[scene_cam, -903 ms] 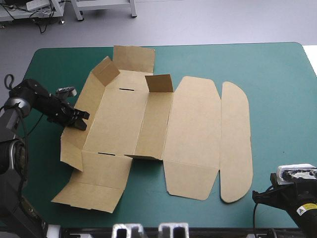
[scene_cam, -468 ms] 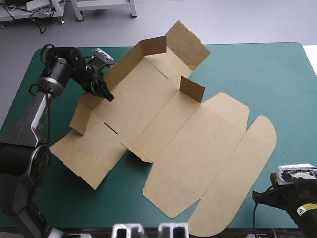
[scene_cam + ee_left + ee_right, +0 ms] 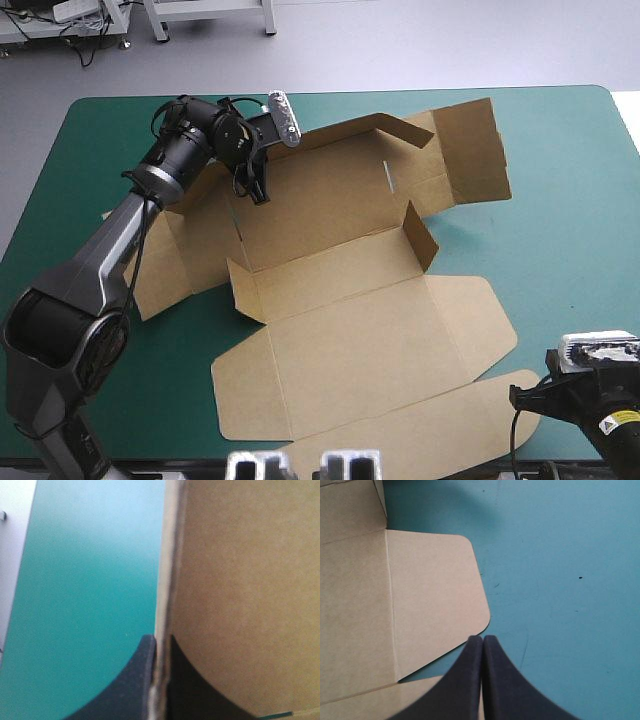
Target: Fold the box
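Observation:
The brown box (image 3: 340, 330) lies as a cut sheet across the table's middle, with its rounded lid toward the front edge and some walls and flaps half raised at the far side. My left gripper (image 3: 257, 188) is at the far left part of the sheet, shut on a raised wall. In the left wrist view that gripper (image 3: 159, 641) pinches the board's edge (image 3: 167, 555) between its black fingers. My right gripper (image 3: 483, 639) is shut and empty at the front right corner, its tip just short of a rounded flap corner (image 3: 435, 590).
Bare teal-green cover (image 3: 570, 220) stretches along the right side and the far left corner (image 3: 100, 130). The lid's front end reaches the table's front edge. A side flap (image 3: 155, 285) lies flat toward the left edge.
The left gripper has swept from the table's left side to the far middle, still holding the wall, and the whole sheet has swung clockwise with the lid now at the front. The right arm stayed put.

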`<state>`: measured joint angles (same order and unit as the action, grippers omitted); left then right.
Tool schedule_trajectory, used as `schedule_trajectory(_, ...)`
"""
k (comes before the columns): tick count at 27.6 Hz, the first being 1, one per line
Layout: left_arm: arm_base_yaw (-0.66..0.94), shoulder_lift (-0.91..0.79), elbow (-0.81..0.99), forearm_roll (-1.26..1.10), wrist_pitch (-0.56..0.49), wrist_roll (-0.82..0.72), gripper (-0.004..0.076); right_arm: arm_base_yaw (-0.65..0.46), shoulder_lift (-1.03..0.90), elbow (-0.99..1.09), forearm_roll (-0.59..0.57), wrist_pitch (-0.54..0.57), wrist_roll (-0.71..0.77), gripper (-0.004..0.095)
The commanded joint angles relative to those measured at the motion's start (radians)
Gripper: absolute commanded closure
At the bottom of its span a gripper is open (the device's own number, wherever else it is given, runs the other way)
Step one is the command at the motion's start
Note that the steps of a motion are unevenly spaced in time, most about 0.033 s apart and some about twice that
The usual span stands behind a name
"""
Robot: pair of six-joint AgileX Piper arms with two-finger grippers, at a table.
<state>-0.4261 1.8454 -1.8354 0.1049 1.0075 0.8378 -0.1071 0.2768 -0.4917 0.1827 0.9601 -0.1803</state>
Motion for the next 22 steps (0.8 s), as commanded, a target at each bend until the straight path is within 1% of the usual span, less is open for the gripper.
schedule_trajectory(1,-0.043,-0.048,-0.036,0.027,-0.13,0.045,0.0733,0.002,0.01,-0.027,0.01,-0.06,-0.005,0.0925)
schedule_trajectory(3,-0.069,-0.051,-0.036,0.04,-0.132,0.065,0.0733,0.002,0.01,-0.027,0.01,-0.06,-0.005,0.0925)
schedule_trajectory(7,-0.154,-0.079,-0.031,0.048,-0.089,0.067,0.0733,0.002,0.024,-0.027,0.01,-0.06,-0.005,0.0925)
schedule_trajectory(11,-0.214,-0.114,0.01,0.095,-0.142,0.062,0.0733,0.002,0.076,-0.029,0.014,-0.06,-0.023,0.0924)
schedule_trajectory(13,-0.245,-0.131,0.046,0.149,-0.148,0.044,0.0733,0.002,0.106,-0.039,0.014,-0.06,-0.032,0.0924)
schedule_trajectory(14,-0.277,-0.148,0.087,0.222,-0.157,-0.002,0.0733,0.002,0.13,-0.067,0.014,-0.068,-0.036,0.0924)
schedule_trajectory(19,-0.352,-0.216,0.208,0.409,-0.222,-0.194,0.0733,0.002,0.169,-0.201,0.012,-0.108,-0.039,0.0925)
schedule_trajectory(21,-0.377,-0.248,0.257,0.458,-0.24,-0.255,0.0733,0.002,0.194,-0.278,0.009,-0.109,-0.034,0.0925)
schedule_trajectory(22,-0.403,-0.279,0.317,0.499,-0.26,-0.319,0.0733,0.002,0.235,-0.361,0.006,-0.105,-0.029,0.0925)
